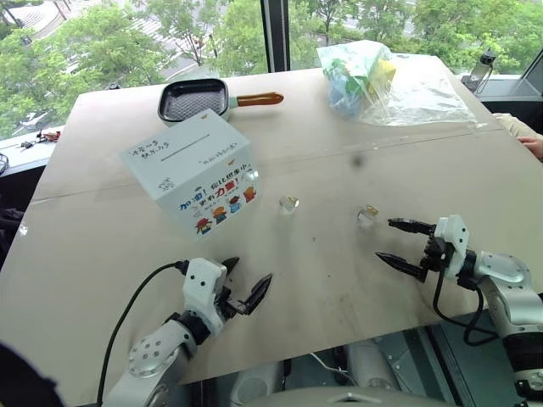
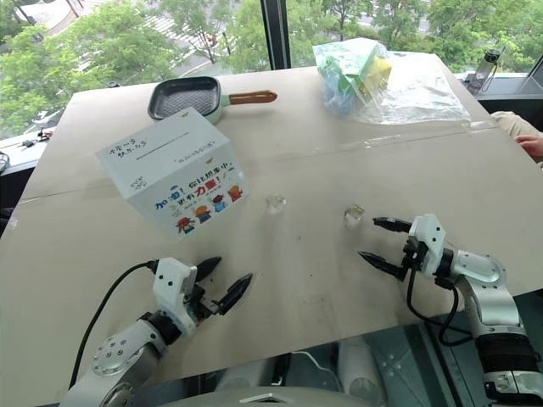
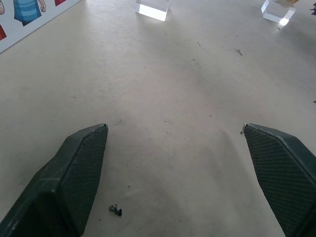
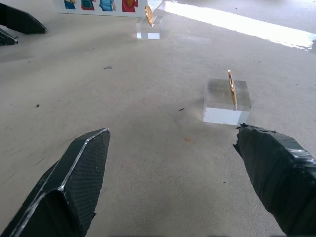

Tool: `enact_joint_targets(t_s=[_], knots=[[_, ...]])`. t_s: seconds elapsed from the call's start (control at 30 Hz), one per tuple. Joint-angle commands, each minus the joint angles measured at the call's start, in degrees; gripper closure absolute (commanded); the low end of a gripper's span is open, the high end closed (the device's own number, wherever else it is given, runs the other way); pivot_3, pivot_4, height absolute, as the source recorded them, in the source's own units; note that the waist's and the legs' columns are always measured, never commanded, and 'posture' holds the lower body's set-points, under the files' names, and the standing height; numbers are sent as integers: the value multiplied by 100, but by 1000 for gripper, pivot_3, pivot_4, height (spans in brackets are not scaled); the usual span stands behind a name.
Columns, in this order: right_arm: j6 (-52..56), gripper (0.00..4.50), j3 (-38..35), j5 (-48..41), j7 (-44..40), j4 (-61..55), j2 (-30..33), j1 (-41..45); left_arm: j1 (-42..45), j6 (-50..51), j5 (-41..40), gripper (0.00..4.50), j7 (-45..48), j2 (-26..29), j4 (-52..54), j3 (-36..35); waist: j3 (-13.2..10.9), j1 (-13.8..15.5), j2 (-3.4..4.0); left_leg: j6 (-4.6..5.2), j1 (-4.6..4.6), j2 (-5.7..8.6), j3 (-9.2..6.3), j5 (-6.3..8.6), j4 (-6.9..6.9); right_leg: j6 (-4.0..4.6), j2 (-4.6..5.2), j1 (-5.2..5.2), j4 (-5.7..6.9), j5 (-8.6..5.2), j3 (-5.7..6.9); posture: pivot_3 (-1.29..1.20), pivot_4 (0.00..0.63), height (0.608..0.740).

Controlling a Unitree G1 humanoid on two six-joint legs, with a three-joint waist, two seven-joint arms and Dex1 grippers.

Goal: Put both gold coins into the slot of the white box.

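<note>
On the pale table [image 1: 339, 280], items as seen:

- White box [image 1: 191, 170]: left of centre, resting tilted, handwritten face up; cartoon figures and blue and orange lettering on its near side.
- Slot [image 1: 185, 153]: thin dark line across the handwritten top face of the white box.
- Gold coins: one [image 4: 231, 88] stands on edge in a clear block [image 4: 226, 102] right of centre, just beyond the right tool; the other [image 4: 149, 15] stands on edge in a second clear block [image 4: 148, 30] nearer the box's near right corner. Both are well apart from the slot.
- Left tool [image 1: 244, 284]: near left, above the table, two black fingers spread apart, holding nothing.
- Right tool [image 1: 400, 243]: near right, pointing left toward the closer block, fingers spread wide, empty, not touching the block.
- Frying pan [image 1: 193, 99]: dark, square, with a brown handle pointing right; far side, behind the box.
- Clear plastic bag [image 1: 382, 80]: far right, holding blue, green and yellow contents.
- A person's hand [image 1: 533, 146]: at the right edge of the table.
</note>
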State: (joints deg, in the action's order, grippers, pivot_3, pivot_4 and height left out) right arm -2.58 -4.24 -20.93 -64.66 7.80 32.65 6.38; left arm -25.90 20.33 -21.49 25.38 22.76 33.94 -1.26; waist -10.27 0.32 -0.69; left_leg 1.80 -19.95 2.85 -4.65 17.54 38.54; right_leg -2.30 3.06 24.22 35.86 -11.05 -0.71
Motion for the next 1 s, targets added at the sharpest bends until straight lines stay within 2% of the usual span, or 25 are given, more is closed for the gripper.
enact_joint_targets(t_s=[0.03,0.7,1.0], knots=[[-96,80,-58,-24,-7,4,38,74,-85,-55,10,25,46,2,42,-13,0,0,0,0,0,0,0,0,0,0,0,0,0,0,0,0,150,721],[-156,80,-28,62,69,257,-21,312,-175,-18,-2,25,44,44,271,-126,0,-7,0,0,1,0,2,0,-1,15,-1,0,0,10,-1,0,150,721],[102,80,45,177,636,196,-309,899,184,31,-283,25,315,278,576,-227,0,-11,0,0,1,0,2,0,-1,17,-2,0,0,12,0,0,150,721]])
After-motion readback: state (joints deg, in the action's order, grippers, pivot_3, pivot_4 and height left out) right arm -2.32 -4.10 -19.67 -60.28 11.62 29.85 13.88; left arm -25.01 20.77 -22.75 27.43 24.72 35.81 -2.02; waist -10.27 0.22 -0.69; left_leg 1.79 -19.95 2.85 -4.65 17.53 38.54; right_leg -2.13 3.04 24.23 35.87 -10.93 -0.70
